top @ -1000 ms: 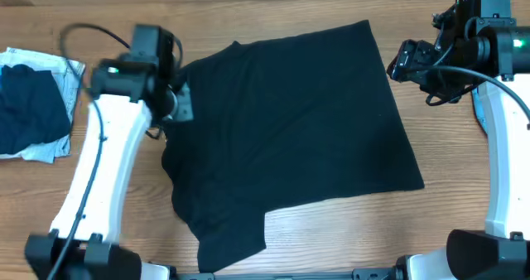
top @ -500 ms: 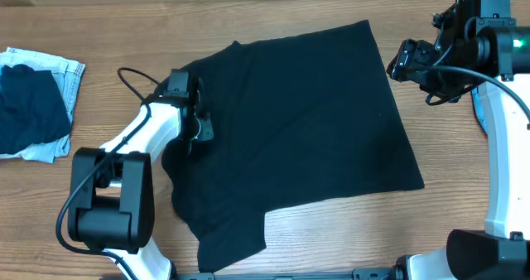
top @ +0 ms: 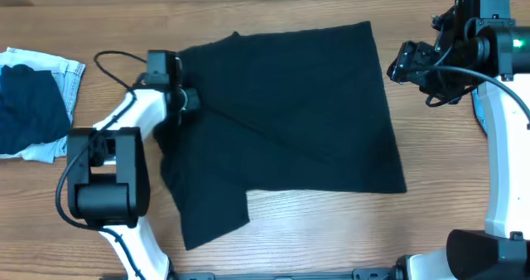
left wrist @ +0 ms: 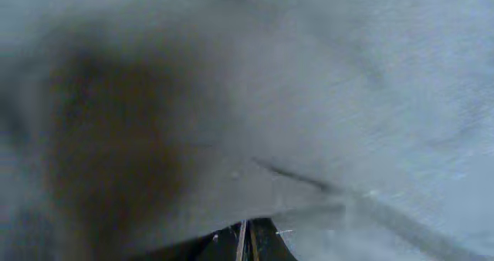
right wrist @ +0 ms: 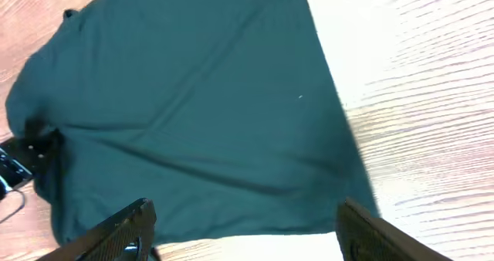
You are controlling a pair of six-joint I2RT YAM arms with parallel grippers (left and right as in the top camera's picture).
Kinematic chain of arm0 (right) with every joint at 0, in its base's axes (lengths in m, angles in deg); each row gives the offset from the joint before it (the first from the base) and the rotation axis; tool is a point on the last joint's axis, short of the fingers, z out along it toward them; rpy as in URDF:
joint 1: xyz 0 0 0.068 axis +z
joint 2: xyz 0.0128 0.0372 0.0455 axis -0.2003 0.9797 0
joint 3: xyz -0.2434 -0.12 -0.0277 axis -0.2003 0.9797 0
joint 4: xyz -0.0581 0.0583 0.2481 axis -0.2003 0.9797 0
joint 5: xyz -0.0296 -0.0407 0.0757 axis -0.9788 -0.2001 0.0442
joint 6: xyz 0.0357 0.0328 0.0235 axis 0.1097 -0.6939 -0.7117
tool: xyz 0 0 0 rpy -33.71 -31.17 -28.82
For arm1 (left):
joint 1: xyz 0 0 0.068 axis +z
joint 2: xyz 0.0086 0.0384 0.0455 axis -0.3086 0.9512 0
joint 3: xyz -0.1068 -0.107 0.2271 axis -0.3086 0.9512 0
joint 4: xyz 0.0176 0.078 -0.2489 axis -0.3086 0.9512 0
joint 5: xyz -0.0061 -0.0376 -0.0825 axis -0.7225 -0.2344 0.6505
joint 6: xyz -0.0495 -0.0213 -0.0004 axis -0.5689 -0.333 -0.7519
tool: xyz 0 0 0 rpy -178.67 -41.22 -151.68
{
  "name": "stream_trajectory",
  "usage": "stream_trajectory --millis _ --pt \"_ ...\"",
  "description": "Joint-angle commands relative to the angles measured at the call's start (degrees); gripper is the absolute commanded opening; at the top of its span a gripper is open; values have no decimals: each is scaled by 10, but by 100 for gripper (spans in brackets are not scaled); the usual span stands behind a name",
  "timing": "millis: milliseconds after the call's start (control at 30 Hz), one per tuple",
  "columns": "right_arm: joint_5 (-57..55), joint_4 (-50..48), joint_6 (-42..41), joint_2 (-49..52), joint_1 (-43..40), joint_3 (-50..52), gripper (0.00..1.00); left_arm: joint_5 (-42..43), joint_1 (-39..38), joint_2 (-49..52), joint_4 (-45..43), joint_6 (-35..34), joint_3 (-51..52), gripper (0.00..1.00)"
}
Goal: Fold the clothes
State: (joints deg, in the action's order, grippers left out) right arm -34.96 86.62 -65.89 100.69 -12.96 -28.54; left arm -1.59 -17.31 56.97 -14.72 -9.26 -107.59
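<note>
Black cloth fills the middle of the overhead frame: the black garment (top: 290,106) lies spread on the wooden table (top: 331,238), its top edge slanting up toward the upper right and a narrower flap trailing to the lower left. Your left gripper (top: 178,98) sits right on the garment's upper-left edge. In the left wrist view, blurred fabric covers nearly everything, and the little that shows at the bottom has the jaws pressed almost together. A taut crease runs diagonally from that gripper toward the lower right, so I judge it has the cloth pinched. Your right gripper (top: 403,62) hangs just off the upper-right corner, clear of the fabric. Its own camera shows the jaws spread wide with nothing between them and the garment lying ahead. From those open jaws the cloth lies to the left and downward in the overhead frame, so the right arm is the nearer one for that corner and the right-hand edge. Leave the pile of clothes (top: 33,102) at the far left alone (it looks like blue and pale items).
</note>
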Motion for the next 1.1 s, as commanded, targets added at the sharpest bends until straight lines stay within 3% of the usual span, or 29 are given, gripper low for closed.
stream_trajectory --millis 0,67,167,333,500,633,733,867,1067 --pt "-6 -4 -2 -5 0 2 79 -54 52 43 52 52 -35 4" --pt "-6 -6 -2 -5 0 2 79 -53 62 43 87 69 -68 4" --pt "-6 -9 -2 -4 0 3 89 -19 64 42 150 91 -113 5" --pt "-6 -38 -2 2 0 57 93 -11 61 37 247 99 -192 8" --pt "-6 -82 -3 35 0 177 88 2 56 19 391 99 -292 6" --pt "-5 -156 -19 53 0 290 96 26 46 -2 455 98 -296 6" --pt "12 -189 -21 54 0 337 95 41 45 -9 501 100 -296 4" --pt "12 -187 -2 54 0 345 93 33 45 -85 565 103 -296 4" --pt "37 -158 -2 54 0 345 95 -43 43 -298 641 65 -292 9"
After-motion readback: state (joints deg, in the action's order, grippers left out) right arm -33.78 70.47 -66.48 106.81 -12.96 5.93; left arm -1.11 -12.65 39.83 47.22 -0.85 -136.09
